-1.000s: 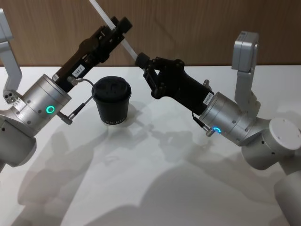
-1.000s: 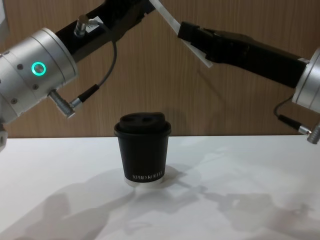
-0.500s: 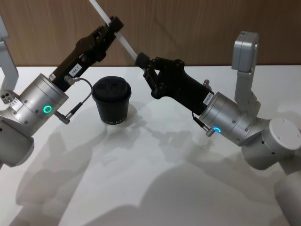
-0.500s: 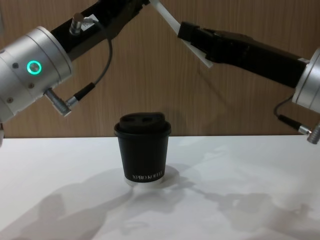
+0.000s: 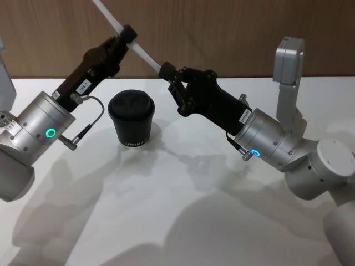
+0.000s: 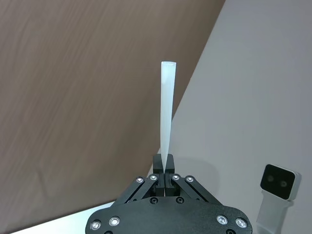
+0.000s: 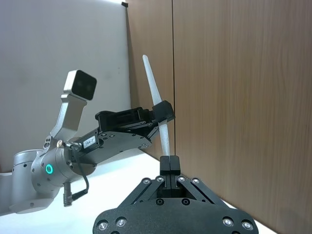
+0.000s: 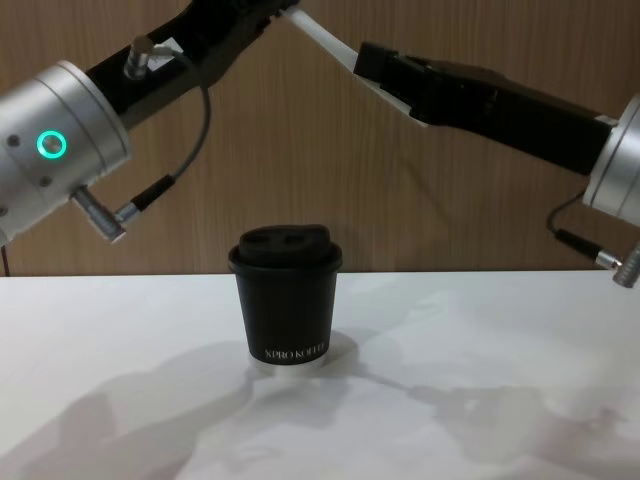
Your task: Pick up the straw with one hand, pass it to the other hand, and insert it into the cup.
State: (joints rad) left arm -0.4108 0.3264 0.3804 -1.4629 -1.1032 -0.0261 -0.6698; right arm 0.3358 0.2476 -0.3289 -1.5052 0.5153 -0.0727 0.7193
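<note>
Two grippers pinch the straw (image 5: pixel 144 52) in the air above the cup (image 5: pixel 132 119).
The left gripper (image 5: pixel 126 34), up and left of the cup, clamps the straw near its middle. The right gripper (image 5: pixel 166 70), up and right of the cup, is pressed together on its lower end. The lidded cup stands upright on the bench (image 5: pixel 183 210).

The table (image 5: pixel 183 221) is white and matte, its far edge meeting a wood wall (image 5: pixel 233 27). On it stands the cup (image 5: pixel 131 119), upright with its domed lid on (black all over, white lettering low on the side, pale base rim), left of the middle, toward the far edge. Soft grey shadows lie across the top around it.
</note>
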